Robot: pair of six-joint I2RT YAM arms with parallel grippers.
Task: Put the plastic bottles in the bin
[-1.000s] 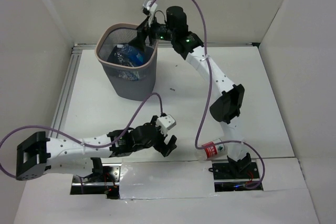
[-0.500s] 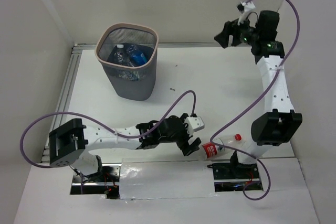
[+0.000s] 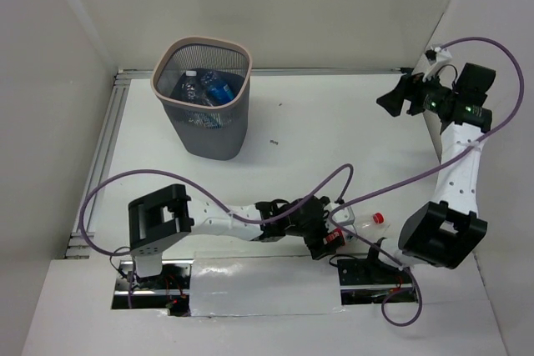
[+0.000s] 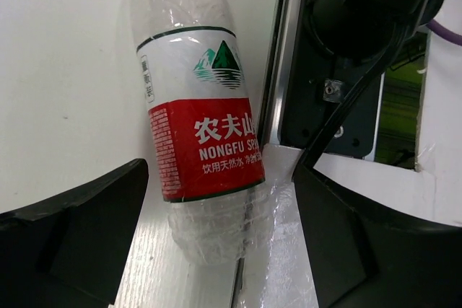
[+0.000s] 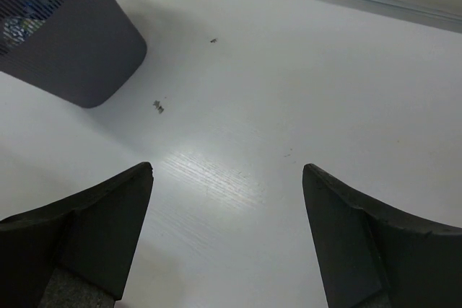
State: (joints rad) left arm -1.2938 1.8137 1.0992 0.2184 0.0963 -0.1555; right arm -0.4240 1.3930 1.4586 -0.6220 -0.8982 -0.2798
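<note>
A clear plastic bottle (image 3: 357,224) with a red label and red cap lies on the table by the right arm's base. In the left wrist view this bottle (image 4: 206,142) points away, its base end between the fingers. My left gripper (image 3: 324,239) (image 4: 220,239) is open around that end, with gaps on both sides. Several bottles (image 3: 204,89) with blue labels lie inside the dark mesh bin (image 3: 215,137) at the back left. My right gripper (image 3: 390,102) (image 5: 227,200) hangs open and empty high at the right, over bare table, with the bin (image 5: 79,48) far to its left.
The right arm's black base mount (image 4: 346,70) stands right beside the bottle. A metal rail (image 3: 104,147) runs along the table's left edge. White walls close in the left, back and right sides. Small dark specks (image 3: 273,142) mark the table's middle.
My left arm has stretched rightward until its fingers flank the bottle's base end. My right arm has swung from over the bin to the far right side.
</note>
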